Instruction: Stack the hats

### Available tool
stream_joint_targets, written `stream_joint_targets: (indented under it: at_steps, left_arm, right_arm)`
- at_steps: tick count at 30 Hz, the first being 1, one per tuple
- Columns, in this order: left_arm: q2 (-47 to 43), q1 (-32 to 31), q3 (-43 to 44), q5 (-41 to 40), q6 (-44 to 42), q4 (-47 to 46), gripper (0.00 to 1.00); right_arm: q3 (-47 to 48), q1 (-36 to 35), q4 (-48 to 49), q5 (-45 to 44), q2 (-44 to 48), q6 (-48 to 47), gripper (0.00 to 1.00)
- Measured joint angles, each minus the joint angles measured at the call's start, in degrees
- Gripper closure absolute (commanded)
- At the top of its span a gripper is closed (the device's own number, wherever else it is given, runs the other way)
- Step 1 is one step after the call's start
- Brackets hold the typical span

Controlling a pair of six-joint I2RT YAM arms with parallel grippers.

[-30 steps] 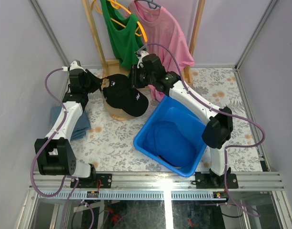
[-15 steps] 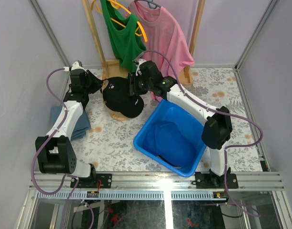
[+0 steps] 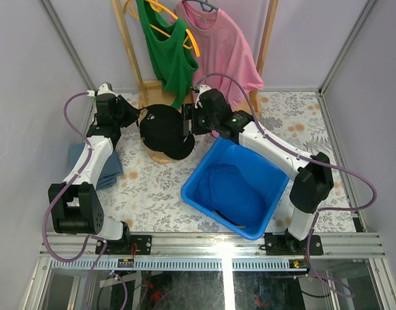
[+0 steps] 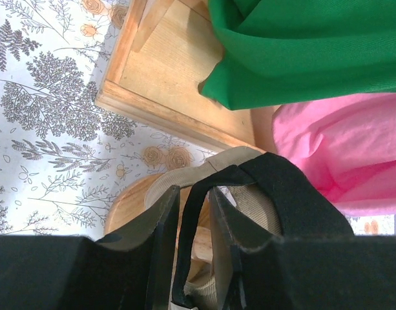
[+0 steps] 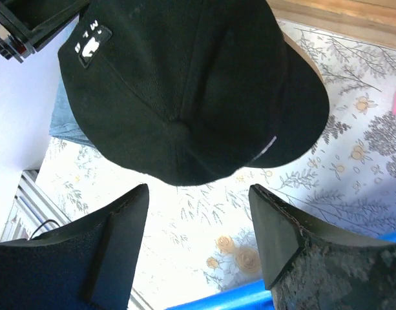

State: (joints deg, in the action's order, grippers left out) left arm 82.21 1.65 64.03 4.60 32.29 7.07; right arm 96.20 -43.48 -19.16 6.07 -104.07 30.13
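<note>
Black cap sits on the wooden dome stand. Its brim points off the stand toward the blue bin, and its long axis runs back to my left gripper, which is nearly closed and pinching the cap's rear edge. Right gripper hangs over the stand, wide open and holding nothing. A tan cap peeks out underneath, mostly hidden.
</note>
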Motion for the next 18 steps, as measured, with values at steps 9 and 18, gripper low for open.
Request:
stream_joint_targets:
  at_steps: [9, 18]
  left_arm:
    - [1.73, -0.11, 1.29, 0.02, -0.46, 0.33, 0.75]
    - [3.78, -0.28, 2.84, 0.04, -1.36, 0.72, 0.75]
  right_arm:
    - [-11.52, -1.11, 1.95, -2.23, 6.54, 0.00, 0.56]
    - [-18.56, -2.84, 1.90, -2.64, 5.75, 0.04, 0.74]
